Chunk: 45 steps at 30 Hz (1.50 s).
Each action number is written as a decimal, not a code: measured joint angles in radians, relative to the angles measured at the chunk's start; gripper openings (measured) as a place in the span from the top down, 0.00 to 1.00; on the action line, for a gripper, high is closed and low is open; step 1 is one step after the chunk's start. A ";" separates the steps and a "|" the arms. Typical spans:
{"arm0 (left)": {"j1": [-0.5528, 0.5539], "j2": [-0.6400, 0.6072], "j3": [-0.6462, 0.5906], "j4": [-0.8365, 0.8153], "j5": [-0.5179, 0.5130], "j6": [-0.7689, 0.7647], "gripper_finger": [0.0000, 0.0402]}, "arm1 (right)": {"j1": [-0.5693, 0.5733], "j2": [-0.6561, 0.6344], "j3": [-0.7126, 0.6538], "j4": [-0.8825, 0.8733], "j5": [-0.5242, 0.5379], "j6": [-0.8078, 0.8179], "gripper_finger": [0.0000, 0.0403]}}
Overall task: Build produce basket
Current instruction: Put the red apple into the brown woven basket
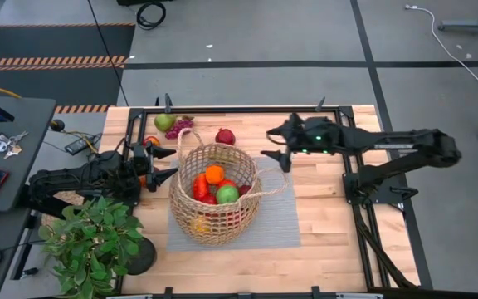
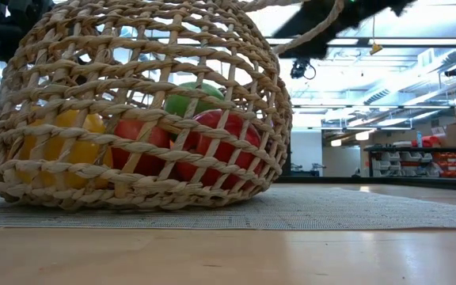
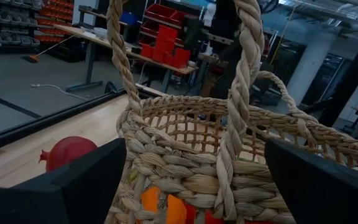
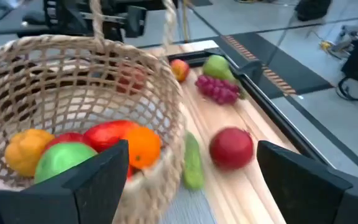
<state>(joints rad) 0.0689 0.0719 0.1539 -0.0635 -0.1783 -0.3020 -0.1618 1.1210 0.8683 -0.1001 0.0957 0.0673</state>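
Woven basket [image 1: 215,196] stands on a grey mat [image 1: 276,224] mid-tabletop, holding orange, green, red and yellow produce [image 1: 215,186]. Left hand [image 1: 163,177], fingers wide open and empty, is at its left handle. Right hand [image 1: 274,147] hovers open and empty above the right rim; pear [image 1: 164,122], grapes [image 1: 179,127] and a pomegranate [image 1: 224,136] lie behind.

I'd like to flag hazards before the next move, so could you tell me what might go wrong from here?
1. The left hand is open around a loop handle of the basket; any pull could tip it.
2. The pomegranate and cucumber lie beside the basket wall, so the open right hand could bump the wicker or roll them away.
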 joint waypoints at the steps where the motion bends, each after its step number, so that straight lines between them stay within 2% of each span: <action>1: 0.000 0.000 0.000 0.000 0.000 0.000 0.03 | -0.011 -0.035 -0.037 0.013 0.000 0.009 0.12; 9: 0.000 0.000 0.000 0.000 0.000 0.000 0.03 | -0.092 -0.244 -0.294 0.144 -0.072 0.072 0.12; 15: 0.000 0.000 0.000 0.000 0.000 0.000 0.03 | -0.095 -0.340 -0.473 0.348 -0.166 0.098 0.11; 18: 0.000 0.000 0.000 0.000 0.000 -0.001 0.03 | -0.095 -0.388 -0.551 0.413 -0.179 0.113 0.11; 31: 0.000 0.000 0.000 0.000 0.000 0.000 0.03 | -0.095 -0.704 -0.782 0.421 -0.228 0.176 0.11; 37: 0.000 0.000 0.000 0.000 0.000 0.000 0.03 | -0.080 -0.833 -0.817 0.300 -0.201 0.201 0.11; 45: 0.000 0.000 0.000 0.000 0.000 0.000 0.03 | 0.045 -1.022 -0.817 0.112 0.006 0.141 0.13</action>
<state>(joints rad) 0.0689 0.0719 0.1535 -0.0635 -0.1783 -0.3023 -0.1164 0.0994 0.0517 0.0122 0.1012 0.2087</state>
